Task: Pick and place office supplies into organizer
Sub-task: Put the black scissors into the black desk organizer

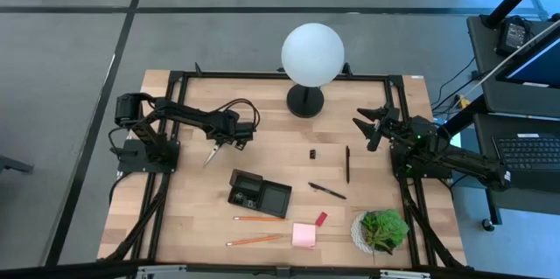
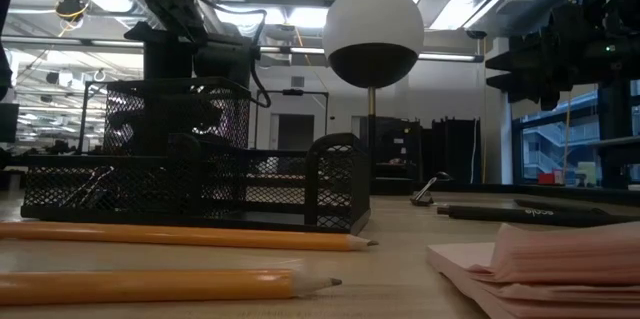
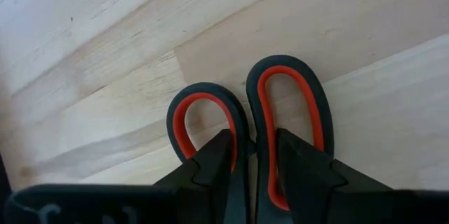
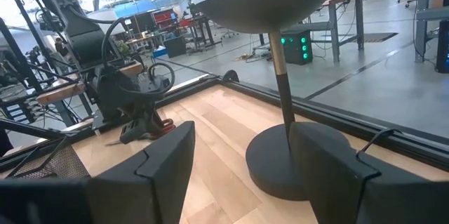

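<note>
The red-handled scissors (image 3: 280, 104) lie toward the table's left, with the blades (image 1: 210, 153) pointing to the near-left. My left gripper (image 1: 229, 132) is over the handles and closing on them. My right gripper (image 1: 374, 127) is open and hangs at the table's right side, beside the lamp base, touching nothing. The black mesh organizer (image 1: 259, 193) stands near the table's middle. Near it lie two orange pencils (image 1: 258, 219) (image 1: 254, 240), a pink sticky-note pad (image 1: 304, 235), a red eraser (image 1: 320, 219), two black pens (image 1: 347, 163) (image 1: 326, 191) and a black clip (image 1: 312, 153). My left gripper (image 3: 259, 154) is closing on the inner limbs of both handle loops (image 3: 261, 112), next to where the two loops meet. One finger (image 3: 302, 164) stands in the larger loop, the other (image 3: 221, 161) on the smaller loop's side. It comes from above. Whether the scissors are off the table, I cannot tell.
The white globe lamp (image 1: 312, 56) stands on its round black base (image 1: 305, 101) at the far middle, close to my right gripper. A green potted plant (image 1: 382, 229) sits at the near right corner. A black frame runs around the table's edges.
</note>
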Controlling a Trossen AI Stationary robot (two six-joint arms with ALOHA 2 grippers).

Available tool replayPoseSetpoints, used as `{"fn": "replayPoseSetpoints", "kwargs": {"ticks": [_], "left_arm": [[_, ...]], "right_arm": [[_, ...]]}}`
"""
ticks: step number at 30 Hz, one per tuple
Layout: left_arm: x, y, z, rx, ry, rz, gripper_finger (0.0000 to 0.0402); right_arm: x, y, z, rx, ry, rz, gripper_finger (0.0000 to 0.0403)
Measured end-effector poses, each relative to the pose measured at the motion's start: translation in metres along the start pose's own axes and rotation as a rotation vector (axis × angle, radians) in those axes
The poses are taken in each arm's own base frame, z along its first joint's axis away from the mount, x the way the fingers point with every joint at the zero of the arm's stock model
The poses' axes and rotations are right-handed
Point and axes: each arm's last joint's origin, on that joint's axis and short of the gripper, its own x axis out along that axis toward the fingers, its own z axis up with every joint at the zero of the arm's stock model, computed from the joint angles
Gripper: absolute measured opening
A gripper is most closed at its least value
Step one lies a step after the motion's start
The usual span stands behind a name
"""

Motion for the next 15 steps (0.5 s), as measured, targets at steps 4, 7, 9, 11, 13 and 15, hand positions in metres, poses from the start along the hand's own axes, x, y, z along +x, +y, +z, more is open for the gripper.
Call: {"fn": "replayPoseSetpoints", "kwargs": {"ticks": [4, 7, 9, 11, 13, 15], "left_arm": [[-0.0002, 0.0001, 0.0001, 0.022, 0.003, -0.001, 0.0092], [-0.0003, 0.0002, 0.0000, 0.023, 0.006, -0.001, 0.0081], [-0.0003, 0.0003, 0.0000, 0.023, 0.005, 0.000, 0.0075], [-0.0004, 0.0003, 0.0000, 0.024, 0.006, 0.000, 0.0073], [-0.0004, 0.0002, 0.0000, 0.023, 0.005, 0.000, 0.0072], [-0.0004, 0.0002, 0.0002, 0.025, -0.001, 0.003, 0.0071]], "right_arm": [[0.0000, 0.0000, -0.0001, 0.001, 0.000, 0.000, 0.0236], [0.0000, 0.0000, -0.0001, 0.001, 0.000, 0.000, 0.0236], [0.0000, 0.0000, -0.0001, 0.001, 0.000, 0.000, 0.0236], [0.0000, 0.0000, -0.0001, 0.000, 0.000, 0.000, 0.0236], [0.0000, 0.0000, -0.0001, 0.000, 0.000, 0.000, 0.0236], [0.0000, 0.0000, -0.0001, -0.001, 0.000, 0.000, 0.0236]]}}
